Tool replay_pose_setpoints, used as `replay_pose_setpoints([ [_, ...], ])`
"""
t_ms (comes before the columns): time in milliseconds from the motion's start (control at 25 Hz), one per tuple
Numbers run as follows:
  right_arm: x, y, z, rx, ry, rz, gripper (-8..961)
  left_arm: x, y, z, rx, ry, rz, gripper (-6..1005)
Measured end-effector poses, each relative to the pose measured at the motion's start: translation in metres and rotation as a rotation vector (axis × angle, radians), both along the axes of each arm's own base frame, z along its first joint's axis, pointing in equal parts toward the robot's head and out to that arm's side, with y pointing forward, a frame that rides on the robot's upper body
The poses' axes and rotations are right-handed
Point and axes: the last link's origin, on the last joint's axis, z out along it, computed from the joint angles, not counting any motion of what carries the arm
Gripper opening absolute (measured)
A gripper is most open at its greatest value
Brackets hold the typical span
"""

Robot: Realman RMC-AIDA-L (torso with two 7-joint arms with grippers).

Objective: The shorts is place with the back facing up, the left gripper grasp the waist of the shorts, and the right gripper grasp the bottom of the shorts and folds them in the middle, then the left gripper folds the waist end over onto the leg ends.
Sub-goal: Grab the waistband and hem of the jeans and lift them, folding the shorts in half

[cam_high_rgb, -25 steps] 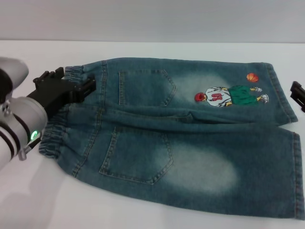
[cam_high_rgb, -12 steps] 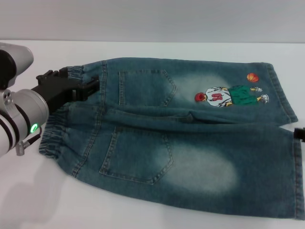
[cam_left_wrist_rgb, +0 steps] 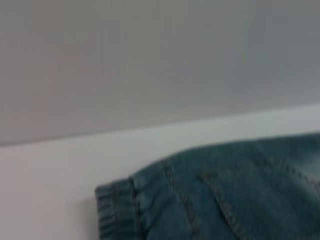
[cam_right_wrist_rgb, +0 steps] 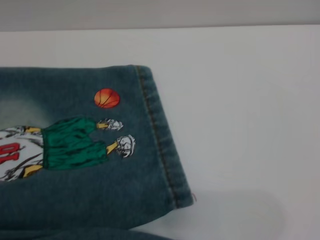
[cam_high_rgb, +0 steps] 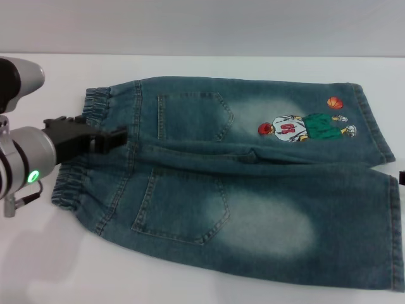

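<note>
in the head view the shorts point(cam_high_rgb: 240, 180) lie flat, back up, across the white table point(cam_high_rgb: 209, 66), with the waist point(cam_high_rgb: 85, 149) at the left and the bottom of the shorts point(cam_high_rgb: 380, 164) at the right. the left gripper point(cam_high_rgb: 117, 133) sits over the middle of the waist band; i cannot tell whether its fingers are parted or closed. only a sliver of the right gripper point(cam_high_rgb: 402, 177) shows at the right edge, fingers unreadable. the left wrist view shows 1 waist corner point(cam_left_wrist_rgb: 117, 212), no fingers. the right wrist view shows the far hem point(cam_right_wrist_rgb: 160, 140) beside the orange ball print point(cam_right_wrist_rgb: 107, 98). risk: pinching only 1 denim layer, so the fold drags crooked.
</note>
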Motion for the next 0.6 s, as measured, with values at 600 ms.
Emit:
replay_pose_setpoints([
  [600,0.001,-0.015,-0.008,-0.034,0.019,-0.015,588,-0.026,-0.008,0.016,-0.141,0.177,0.237,796],
])
